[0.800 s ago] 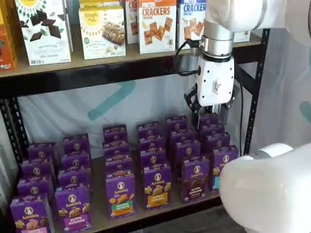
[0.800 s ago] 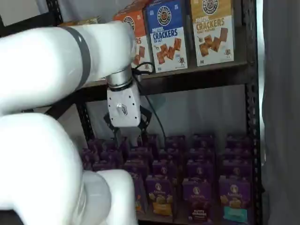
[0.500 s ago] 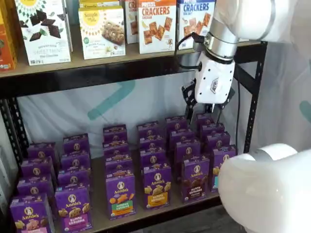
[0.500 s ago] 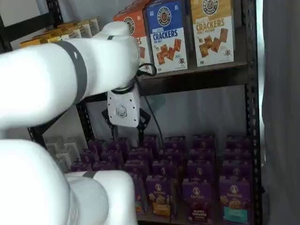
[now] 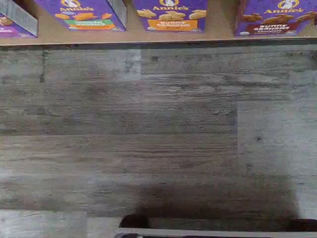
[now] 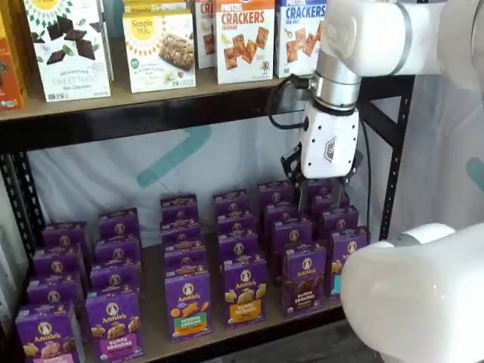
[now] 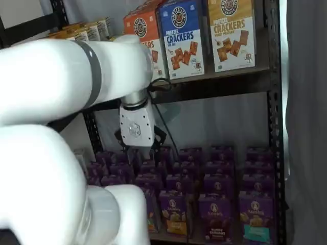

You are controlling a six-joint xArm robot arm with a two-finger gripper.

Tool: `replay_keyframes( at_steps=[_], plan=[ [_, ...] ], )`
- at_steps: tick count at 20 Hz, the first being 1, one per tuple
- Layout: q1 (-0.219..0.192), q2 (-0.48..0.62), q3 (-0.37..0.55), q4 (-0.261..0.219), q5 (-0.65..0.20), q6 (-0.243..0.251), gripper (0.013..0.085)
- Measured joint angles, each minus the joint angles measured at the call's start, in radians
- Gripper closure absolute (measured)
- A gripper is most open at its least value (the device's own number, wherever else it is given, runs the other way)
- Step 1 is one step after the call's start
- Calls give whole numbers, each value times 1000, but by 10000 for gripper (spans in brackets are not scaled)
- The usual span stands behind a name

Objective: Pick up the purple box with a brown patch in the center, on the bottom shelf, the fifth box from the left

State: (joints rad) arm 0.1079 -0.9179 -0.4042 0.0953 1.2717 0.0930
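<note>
Mock retail shelving in a lab-type setup. Black metal rack (image 6: 393, 136) w/ tan board tiers: cracker boxes (image 6: 243, 39) on upper tier, rows of purple Annie's cartons (image 6: 189, 302) on bottom shelf (image 6: 155, 340). Pale sheet (image 6: 113, 170) hung behind rack; grey wood-look floor (image 5: 148, 129) in front.

On the tier above the jaws stood tall cartons: a white pretzel-crackers box with an orange-red title (image 6: 243, 39), just up and to the left of the jaws, and a blue sea-salt crackers box (image 7: 180, 38) with a mustard-yellow crackers box (image 7: 232, 33) beside it, a gap between them. Farther left of the jaws sat a white Simple Mills box showing a bar (image 6: 159, 50) and a white Sweet Thins chocolate box (image 6: 66, 47). Below and left of the jaws, front-row small purple cartons carried a green band (image 6: 188, 305) and a yellow band (image 6: 244, 291). A grey wood-plank floor (image 5: 148, 134) lay under the jaws.
</note>
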Motion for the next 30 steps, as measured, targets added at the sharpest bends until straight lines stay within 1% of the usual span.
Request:
replay_keyframes(
  at_steps=[5, 10, 13, 14, 17, 21, 27, 30],
  plan=[
    [12, 53, 17, -41, -64, 20, 130],
    [5, 118, 38, -38, -154, 9, 130],
    [14, 152, 52, -82, -213, 36, 130],
    [15, 160, 59, -95, -236, 43, 130],
    [7, 199, 77, -154, -316, 69, 130],
    [-21, 255, 81, -137, -381, 34, 130],
    [-44, 355, 79, -115, -465, -3, 130],
    [-62, 421, 80, -97, -535, -33, 130]
  ],
)
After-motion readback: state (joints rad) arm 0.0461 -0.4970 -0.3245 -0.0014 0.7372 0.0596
